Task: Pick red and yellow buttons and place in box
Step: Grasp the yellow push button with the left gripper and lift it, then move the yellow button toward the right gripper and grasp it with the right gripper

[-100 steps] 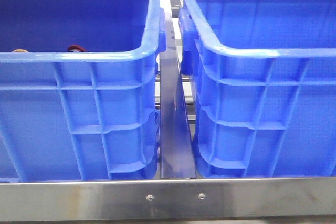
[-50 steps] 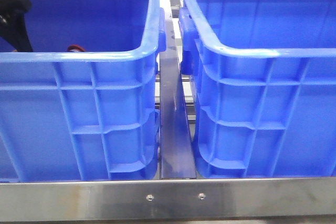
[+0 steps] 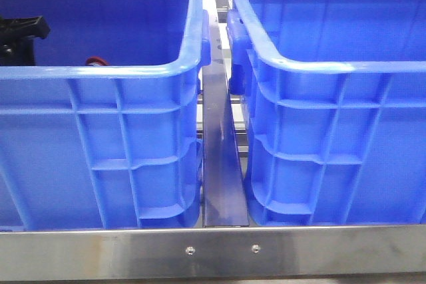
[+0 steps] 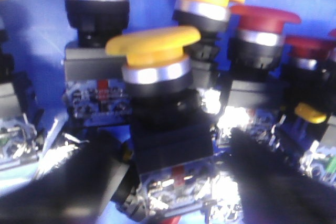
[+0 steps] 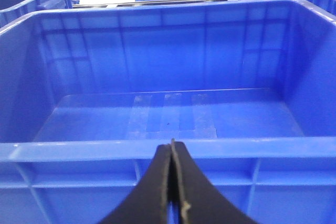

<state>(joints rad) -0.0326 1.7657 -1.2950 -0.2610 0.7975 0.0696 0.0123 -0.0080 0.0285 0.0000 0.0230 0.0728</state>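
Yellow button (image 4: 153, 51) standing upright among several other mushroom-head buttons, yellow and red, on the floor of the left crate (image 3: 133, 78), toward its near left corner by the arm's position. Right behind it one more yellow cap, and a red button (image 4: 262, 24) just beside that one. In the front view only a sliver of a red cap (image 3: 95, 61) showing above the near rim of the same crate.

Left gripper (image 4: 173, 182) down inside this crate, spread open, dark fingers (image 4: 68, 182) on both sides of the black body of the yellow button, apparently not yet touching. Judged as the reach-and-grasp step of the first pick. Next move seems to ask for a small descent, closing on the black housing under the cap, then lifting clear of the neighbours without knocking them.

Right gripper (image 5: 172, 182) closed on nothing, hanging before the near wall of the right crate (image 5: 168, 150), bare inside and probably the target box.

Left wrist picture blurred; fingertips in view but unclear, so exact contact hard to tell. Most of left arm (image 3: 20, 34) outside the front view's left edge.
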